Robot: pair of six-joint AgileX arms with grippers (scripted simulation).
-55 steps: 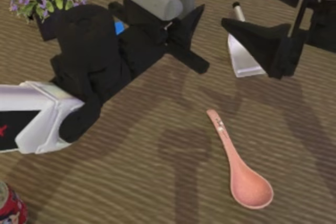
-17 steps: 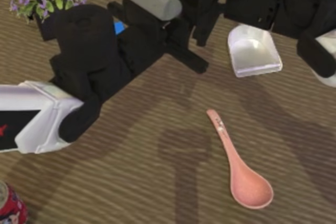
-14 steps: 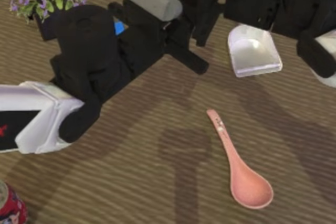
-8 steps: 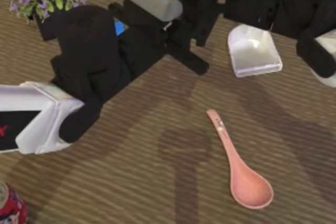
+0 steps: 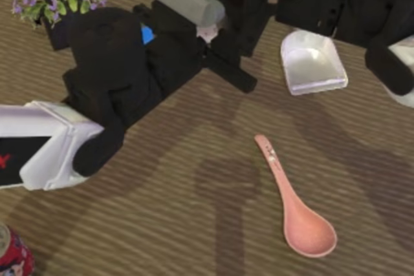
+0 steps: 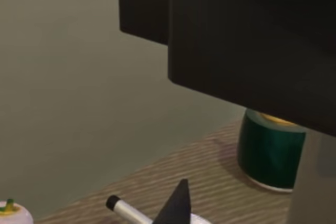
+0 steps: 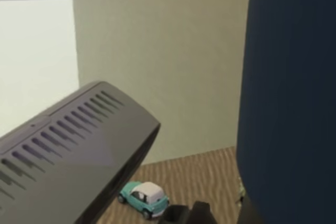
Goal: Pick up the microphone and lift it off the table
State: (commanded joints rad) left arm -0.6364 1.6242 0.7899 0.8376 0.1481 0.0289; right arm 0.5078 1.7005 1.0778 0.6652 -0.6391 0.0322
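The left pincer (image 5: 223, 63) lay parked by the counter's (image 5: 162, 211) far edge; I cannot tell its finger state. Right of it, the right pincer (image 5: 242, 4) was clamped on the microphone (image 7: 286, 93), near that far edge.

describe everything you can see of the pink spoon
The spoon is salmon pink, smooth and slightly glossy, like plastic or glazed ceramic. It has a slim, gently curved handle with a small pale mark near its tip, widening into a deep oval bowl that faces up. It lies flat on the table, right of centre, handle end toward the far side and bowl toward the near edge. Only the table touches it; an arm's shadow falls just beside it.
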